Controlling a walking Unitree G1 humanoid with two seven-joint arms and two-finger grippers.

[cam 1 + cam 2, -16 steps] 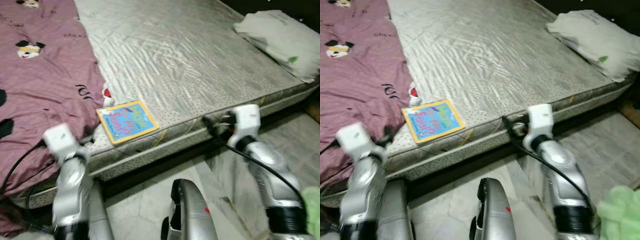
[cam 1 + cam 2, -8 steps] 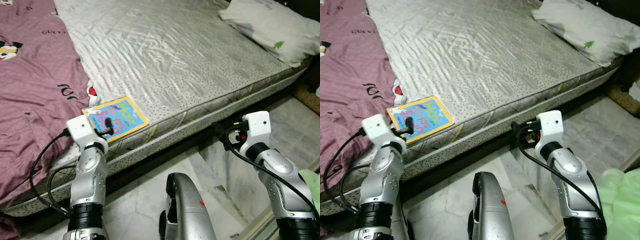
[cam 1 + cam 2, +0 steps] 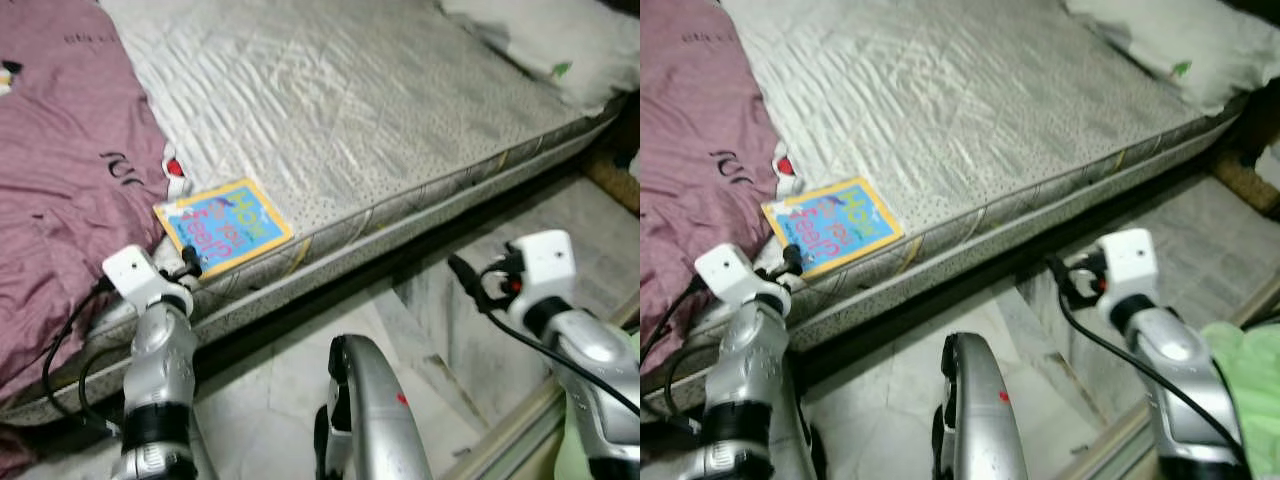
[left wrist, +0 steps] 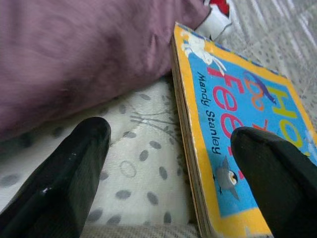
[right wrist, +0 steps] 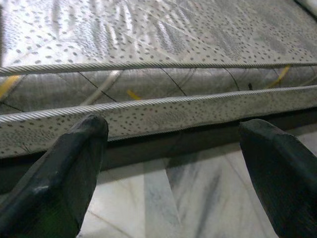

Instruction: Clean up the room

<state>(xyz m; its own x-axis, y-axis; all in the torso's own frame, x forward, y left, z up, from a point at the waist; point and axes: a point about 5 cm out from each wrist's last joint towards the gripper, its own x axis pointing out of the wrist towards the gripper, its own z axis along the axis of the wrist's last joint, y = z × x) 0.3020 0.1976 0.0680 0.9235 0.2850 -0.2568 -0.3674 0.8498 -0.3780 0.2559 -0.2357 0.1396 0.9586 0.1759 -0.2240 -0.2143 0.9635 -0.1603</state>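
Observation:
A thin children's book (image 3: 222, 225) with a yellow border and blue cover lies flat near the front edge of the grey mattress (image 3: 340, 110), beside a purple blanket (image 3: 60, 170). My left gripper (image 3: 188, 266) hovers just short of the book's near corner, open; in the left wrist view one of its fingers (image 4: 64, 173) is over the dotted mattress and the other over the book (image 4: 233, 124). My right gripper (image 3: 465, 278) is open higher up, over the floor, facing the mattress side (image 5: 158, 99).
A white pillow (image 3: 545, 35) lies at the mattress's far right corner. Pale marbled floor (image 3: 270, 390) runs along the bed front. A dark gap shows under the bed. Something pale green (image 3: 1250, 380) sits at the lower right. My silver torso (image 3: 365, 420) is at the bottom centre.
The camera has shifted and the view has blurred. My left gripper has dropped toward the book's near corner. My right gripper has moved right, farther from the mattress.

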